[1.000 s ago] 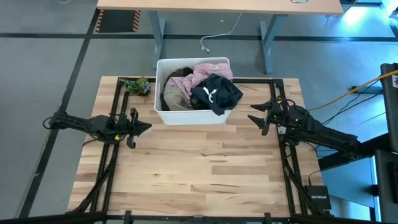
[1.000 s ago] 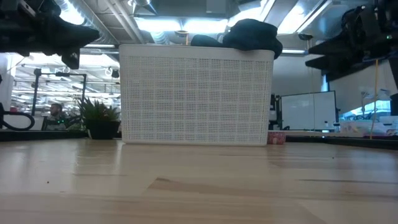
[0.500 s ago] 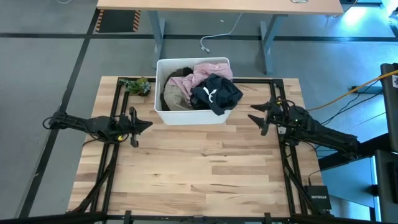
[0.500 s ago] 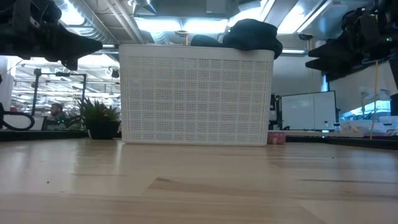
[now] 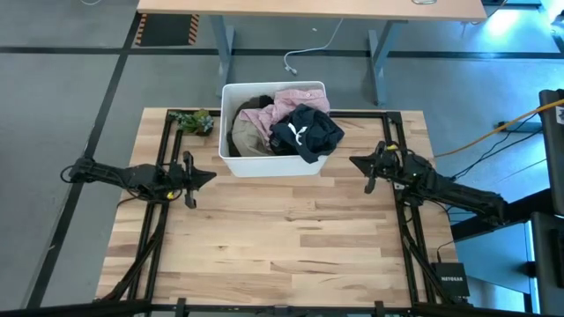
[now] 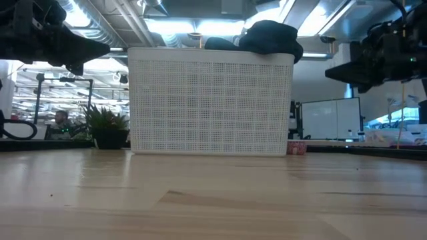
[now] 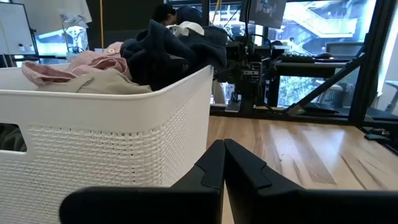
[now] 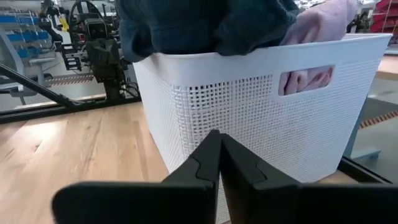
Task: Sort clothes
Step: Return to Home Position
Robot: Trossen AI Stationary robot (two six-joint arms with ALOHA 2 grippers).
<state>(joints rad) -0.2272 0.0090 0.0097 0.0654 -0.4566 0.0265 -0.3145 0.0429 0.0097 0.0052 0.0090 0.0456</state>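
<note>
On your left, the left gripper (image 5: 210, 179) hangs above the left side of the table (image 5: 282, 255), short of the bin. Its two fingers are pressed together with nothing between them. Beyond it, at the far left corner, stands a small potted plant (image 5: 196, 121).

At the centre back sits the white bin (image 5: 273, 165), and every one of the clothes in view lies inside it. The olive-green garment (image 5: 242, 136) is on the bin's left, the pale pink garment (image 5: 284, 104) towards the back, and the navy garment with the white drawstring (image 5: 304, 132) heaped on top at the right. A fold of the navy one is draped over the front rim.

Expect all of them to be light, limp and quick to sag. If you must lift one, pinch a bunched fold on the crown of the heap (not a loose hem, which will likely trail). The draped navy fold looks the easiest thing to snag.

On your right, the right gripper (image 5: 354, 162) hovers near the bin's right front corner, pointing towards it, fingers closed and empty.
</note>
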